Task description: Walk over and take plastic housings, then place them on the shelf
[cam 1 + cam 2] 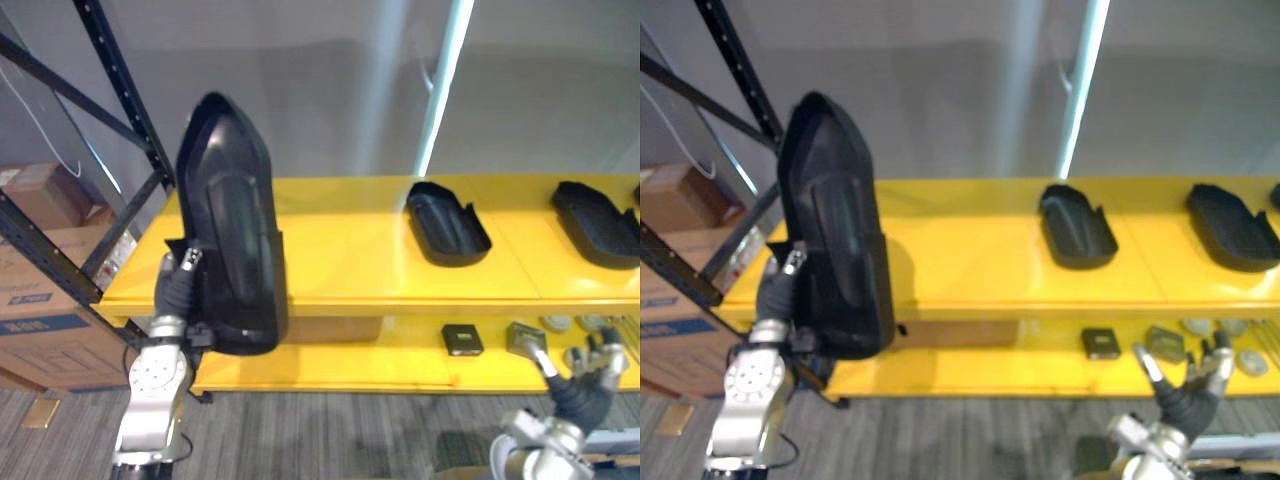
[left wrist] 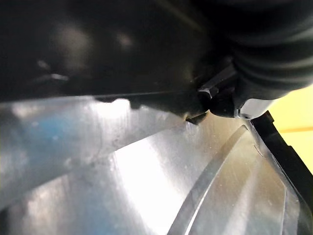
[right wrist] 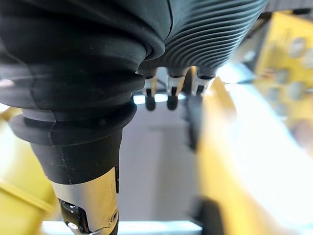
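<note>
Two housings already lie on the shelf. A third housing stands upright in the left hand, whose thumb clamps its rim, and is not yet placed. The right hand has its fingers splayed, empty

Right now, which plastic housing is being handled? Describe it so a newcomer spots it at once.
Find the long yellow shelf. At its left end, the left hand grips a long glossy black plastic housing. Unlike the black housings lying flat further right, it stands upright, off the shelf.
</note>
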